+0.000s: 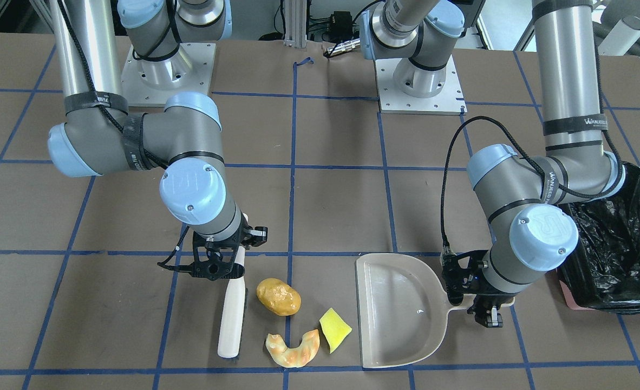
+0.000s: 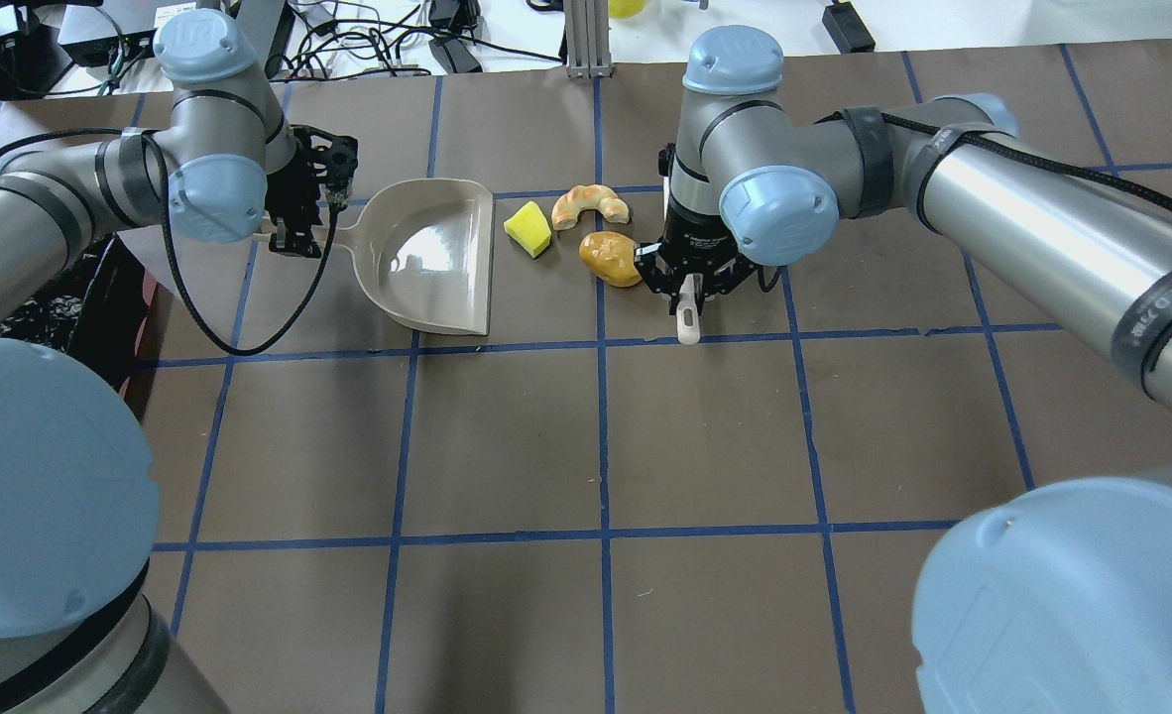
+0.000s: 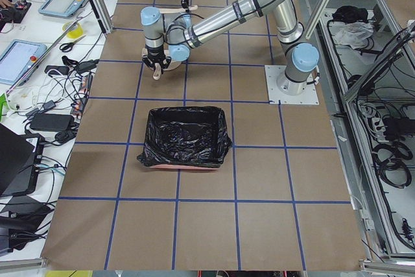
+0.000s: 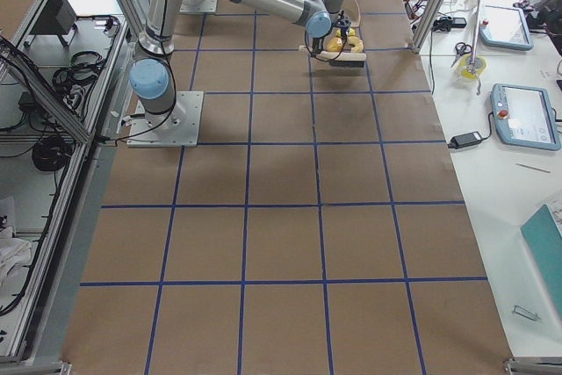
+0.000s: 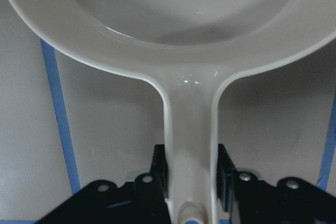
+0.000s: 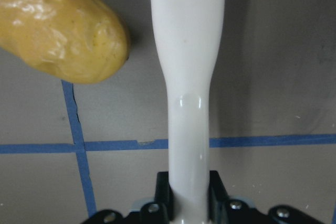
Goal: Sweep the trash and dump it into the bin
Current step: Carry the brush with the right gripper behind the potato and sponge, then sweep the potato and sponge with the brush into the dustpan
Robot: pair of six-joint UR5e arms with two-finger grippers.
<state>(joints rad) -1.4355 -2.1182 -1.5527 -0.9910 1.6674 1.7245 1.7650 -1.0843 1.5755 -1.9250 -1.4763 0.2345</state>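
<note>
A tablet (image 3: pixel 61 1) and cables (image 3: pixel 61 95) lie beside the blue-taped table (image 3: pixel 194 225).

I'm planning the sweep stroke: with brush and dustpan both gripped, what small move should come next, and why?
Probably the right gripper should slide the brush sideways toward the empty dustpan: the potato lump, croissant piece and yellow wedge all lie between them.

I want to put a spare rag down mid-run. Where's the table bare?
Bare: the wide stretch of table on the robot's side of the brush and dustpan. Crowded: between those two lie the potato lump, croissant piece and yellow wedge, close together; the bin stands just beyond the dustpan's handle.
</note>
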